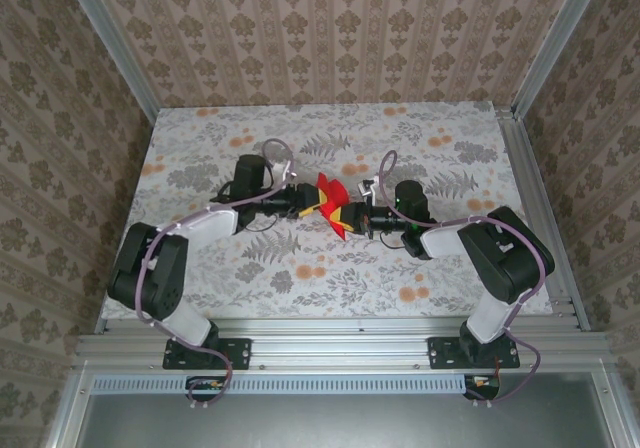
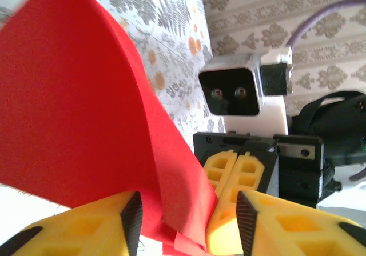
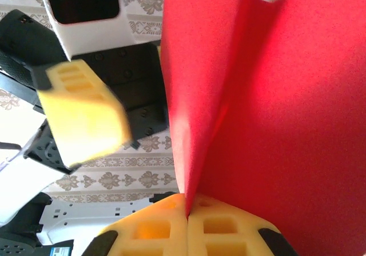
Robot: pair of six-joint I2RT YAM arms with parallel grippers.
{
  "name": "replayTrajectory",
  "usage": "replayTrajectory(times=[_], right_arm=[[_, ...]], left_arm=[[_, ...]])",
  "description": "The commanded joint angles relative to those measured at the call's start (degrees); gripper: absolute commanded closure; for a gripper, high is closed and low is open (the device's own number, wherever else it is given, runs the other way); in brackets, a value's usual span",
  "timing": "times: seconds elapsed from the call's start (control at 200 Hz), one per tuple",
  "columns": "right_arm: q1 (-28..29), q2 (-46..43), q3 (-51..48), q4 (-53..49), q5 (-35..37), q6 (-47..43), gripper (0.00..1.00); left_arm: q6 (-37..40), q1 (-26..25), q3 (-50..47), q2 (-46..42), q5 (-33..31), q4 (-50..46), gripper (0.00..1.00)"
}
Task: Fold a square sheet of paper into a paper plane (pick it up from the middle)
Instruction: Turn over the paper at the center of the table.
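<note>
The square sheet of paper (image 1: 329, 190) is bright red and creased, held up above the middle of the table between both arms. My right gripper (image 3: 187, 211) is shut on a folded edge of the paper (image 3: 286, 96), which rises from its pinched yellow fingers. My left gripper (image 2: 189, 216) stands open, its yellow fingers apart with the hanging paper (image 2: 74, 96) between them and no pad pressing it. The right gripper (image 2: 240, 173) shows shut just behind the paper in the left wrist view. In the top view the left gripper (image 1: 311, 206) and right gripper (image 1: 351, 219) face each other.
The table (image 1: 300, 138) carries a floral cloth and is boxed in by patterned walls with aluminium posts (image 1: 110, 43). A blurred yellow finger (image 3: 86, 116) of the left gripper hangs close beside the paper in the right wrist view.
</note>
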Motion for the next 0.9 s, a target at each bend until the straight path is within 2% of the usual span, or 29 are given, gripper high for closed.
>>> replayTrajectory(times=[0.0,0.15,0.315,0.325,0.435,0.54,0.705,0.895], right_arm=[[-0.36,-1.17,1.01,-1.51,-1.15,-1.68,0.95],[-0.18,-0.94,2.17,-2.48,-0.72,-2.06,0.95],[0.24,-1.33,3.17,-2.48,-0.15,-1.73,0.95],[0.25,-1.39,3.17,-2.52,-0.10,-1.71,0.95],[0.61,-1.50,3.43,-2.57,0.09,-1.53,0.96],[0.78,-1.64,3.26,-2.66,0.52,-1.53,0.96],[1.44,-1.77,3.44,-2.39,0.94,-1.33,0.96],[1.42,-2.63,2.92,-1.87,1.03,-0.92,0.96]], left_arm=[[6.22,0.80,2.63,-6.36,-5.04,-11.38,0.37],[5.00,0.59,-0.31,-12.37,-8.87,-14.54,0.26],[-5.92,-1.41,-8.85,-16.48,-10.72,-1.99,0.22],[-6.45,-2.73,-9.24,-16.62,-10.95,-1.33,0.22],[-9.90,-5.90,-11.04,-17.37,-14.22,0.71,0.20],[-16.18,-8.48,-14.04,-17.75,-16.65,8.17,0.19],[-20.37,-10.99,-15.87,-16.13,-20.84,14.77,0.16],[-21.56,-11.37,-15.11,-13.50,-22.78,14.35,0.15]])
